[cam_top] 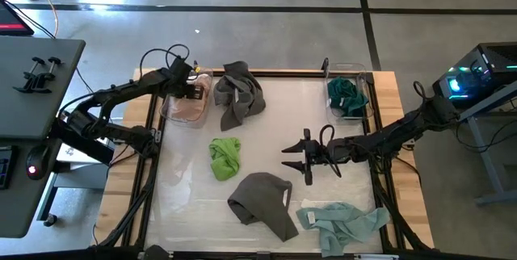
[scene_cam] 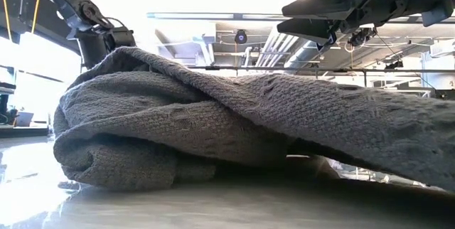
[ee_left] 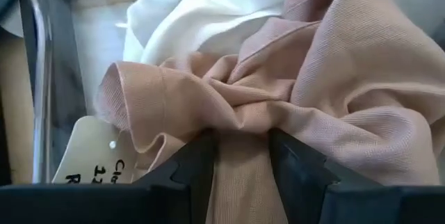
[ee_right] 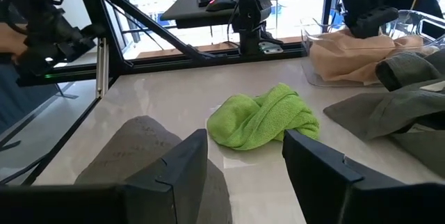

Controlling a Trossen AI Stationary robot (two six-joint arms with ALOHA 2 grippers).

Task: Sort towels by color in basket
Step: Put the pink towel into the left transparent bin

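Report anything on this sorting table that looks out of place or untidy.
Nothing is spilled or damaged. Four cloths lie crumpled loose on the table: two dark grey towels, a lime green towel and a pale mint towel at the front edge. The left gripper straddles a fold of pink cloth in its clear bin.

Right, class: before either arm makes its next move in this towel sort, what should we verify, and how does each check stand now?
1. Left gripper over the clear bin: ok.
2. Pink towel between its fingers, inside that bin beside the cream towel: ok.
3. Left grip fully let go: not ok.
4. Right gripper open and holding nothing, above the table: ok.
5. Lime green towel lies free ahead of the right gripper: ok.
6. Sorting finished: not ok; both dark grey towels, the lime green towel and the pale mint towel lie on the table.
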